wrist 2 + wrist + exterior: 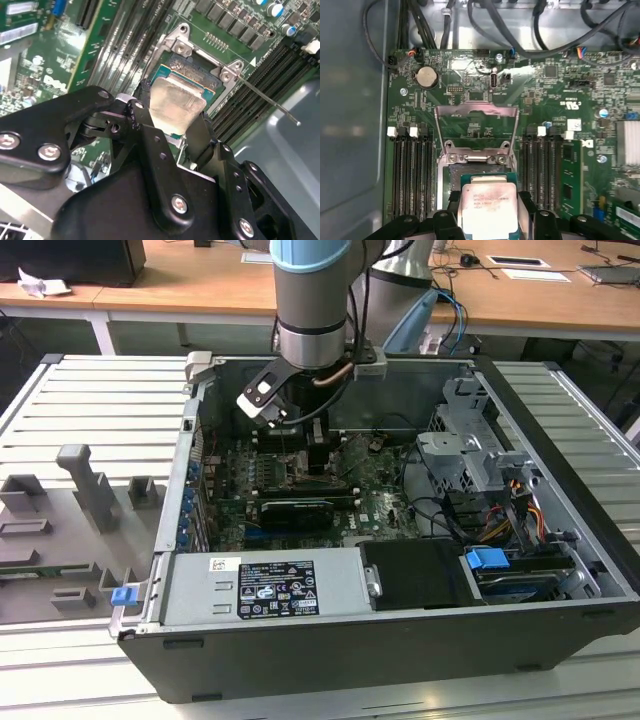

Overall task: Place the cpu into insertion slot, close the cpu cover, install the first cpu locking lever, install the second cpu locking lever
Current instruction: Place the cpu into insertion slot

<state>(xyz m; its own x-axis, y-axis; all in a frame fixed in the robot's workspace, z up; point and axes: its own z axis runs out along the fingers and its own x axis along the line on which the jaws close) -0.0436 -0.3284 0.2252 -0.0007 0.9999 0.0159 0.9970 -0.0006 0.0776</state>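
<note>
The cpu (487, 207) is a pale silver square chip on a green base, seen in both wrist views. My gripper (487, 200) is shut on the cpu (175, 102), with a black finger (200, 135) against each of two opposite edges. It hangs just over the insertion slot (470, 172), a dark socket with a silver rim (192, 67). The cpu cover (475, 125) stands swung open on its hinge beyond the slot. A thin locking lever (270, 100) sticks out free beside the socket. In the exterior view the gripper (300, 455) is low inside the open computer case (400, 640).
Long black memory slots (412, 175) flank the socket on both sides (542, 170). A long black card (295, 510) lies in front of the gripper. A drive cage (470, 455) and cables (520, 515) fill the exterior view's right. Grey fixtures (85, 485) stand on the table to its left.
</note>
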